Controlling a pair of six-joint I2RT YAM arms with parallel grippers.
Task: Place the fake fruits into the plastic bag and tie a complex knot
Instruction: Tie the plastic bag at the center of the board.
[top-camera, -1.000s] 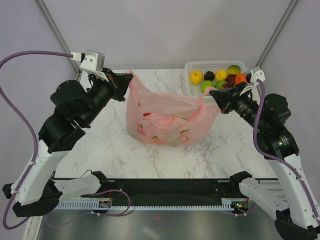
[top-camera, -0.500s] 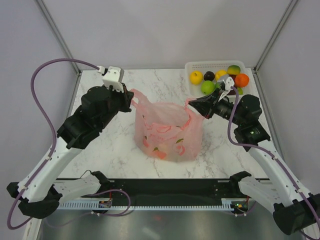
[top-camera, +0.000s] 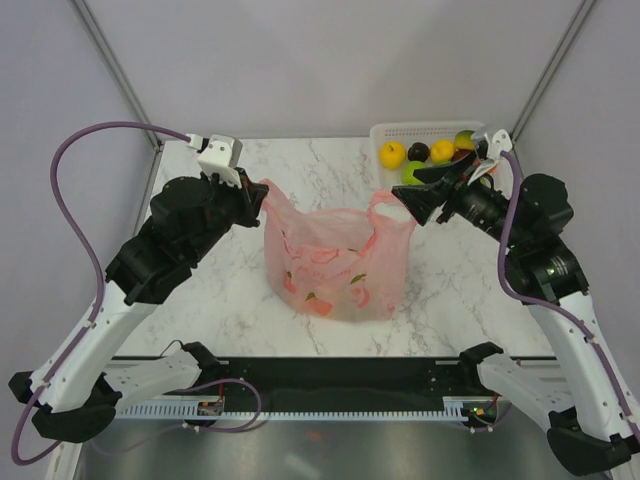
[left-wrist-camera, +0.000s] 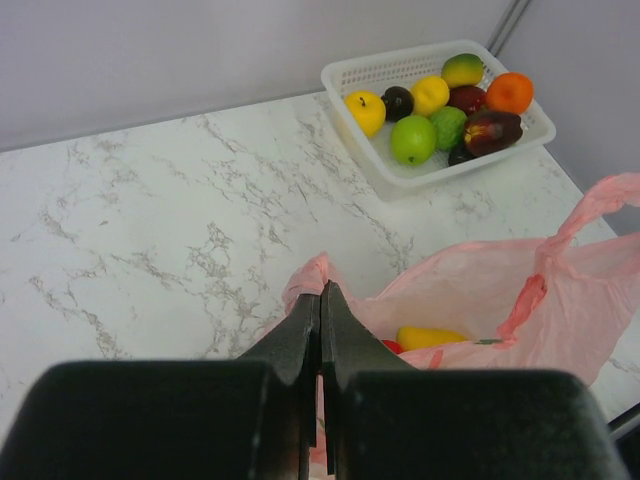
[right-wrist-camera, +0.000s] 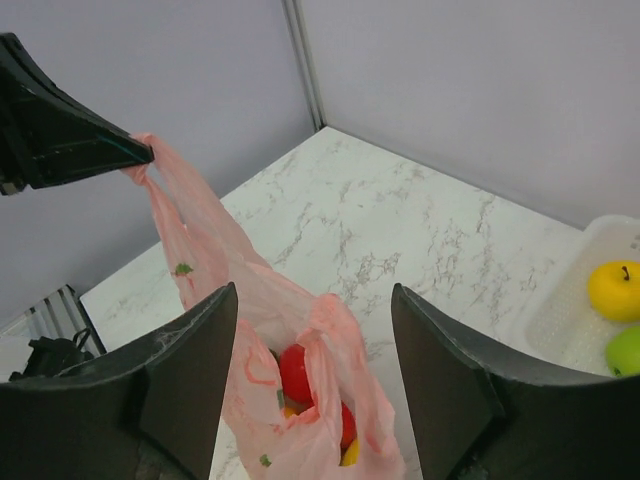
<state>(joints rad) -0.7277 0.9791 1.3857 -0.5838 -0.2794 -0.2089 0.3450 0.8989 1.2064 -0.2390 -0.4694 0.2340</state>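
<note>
The pink plastic bag (top-camera: 335, 262) stands on the marble table with its mouth open. Inside it I see a red fake fruit (right-wrist-camera: 295, 372) and a yellow one (left-wrist-camera: 430, 337). My left gripper (top-camera: 257, 196) is shut on the bag's left handle (left-wrist-camera: 312, 272) and holds it up. My right gripper (top-camera: 409, 206) stands open just right of the bag's right handle (top-camera: 388, 205), which droops free between its fingers (right-wrist-camera: 205, 340) without touching them. More fake fruits (top-camera: 392, 154) in yellow, green, orange and dark purple lie in the white basket (top-camera: 425, 131). No knot shows.
The white lattice basket (left-wrist-camera: 375, 72) sits at the table's far right corner, close behind my right wrist. Metal frame posts (top-camera: 112, 62) rise at both back corners. Bare marble (top-camera: 200, 290) lies left of and in front of the bag.
My right gripper has opened and let go of the bag's right handle, then drawn back to the right. The bag, first stretched wide between both grippers, now stands narrower and upright.
</note>
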